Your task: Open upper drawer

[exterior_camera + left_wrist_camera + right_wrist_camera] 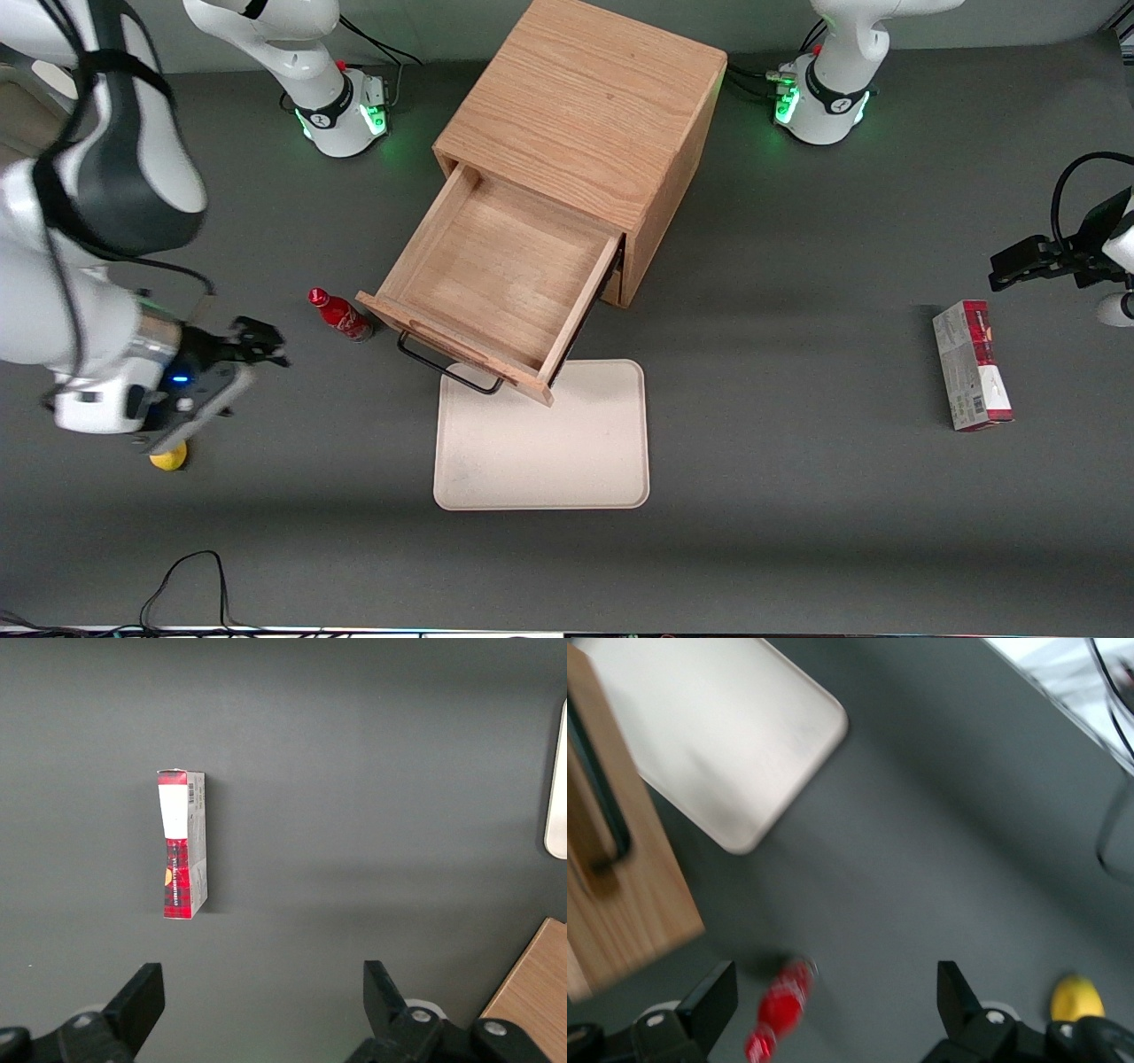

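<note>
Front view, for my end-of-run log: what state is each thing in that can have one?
upper drawer: pulled far out, nothing inside, front over the tray's edge.
gripper: open, holding nothing, off the handle, toward the working arm's end.
red bottle: lying on its side beside the drawer front.
tray: flat on the table, nothing on it.
red box: standing on its long narrow side, closed, toward the parked arm's end.
</note>
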### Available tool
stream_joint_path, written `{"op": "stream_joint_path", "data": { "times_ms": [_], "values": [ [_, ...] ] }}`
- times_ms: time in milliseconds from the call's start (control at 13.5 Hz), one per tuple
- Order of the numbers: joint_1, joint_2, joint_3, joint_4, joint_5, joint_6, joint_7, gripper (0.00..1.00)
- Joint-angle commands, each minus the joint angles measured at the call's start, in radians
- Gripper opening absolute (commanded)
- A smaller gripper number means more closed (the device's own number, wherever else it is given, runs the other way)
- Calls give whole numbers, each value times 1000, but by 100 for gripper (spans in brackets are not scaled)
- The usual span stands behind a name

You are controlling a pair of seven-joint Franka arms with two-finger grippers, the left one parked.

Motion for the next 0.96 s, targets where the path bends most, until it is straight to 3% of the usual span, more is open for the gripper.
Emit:
{"op": "stream_joint_path", "data": {
  "times_ms": [0, 148, 296, 889],
  "values": [
    [15, -161, -134, -153, 112, -38, 122, 100],
    [18, -291, -158, -308, 114, -23, 311, 100],
    [23, -368, -155, -374, 42, -31, 471, 100],
    [21, -376, -150, -339, -52, -29, 488, 100]
  ]
}}
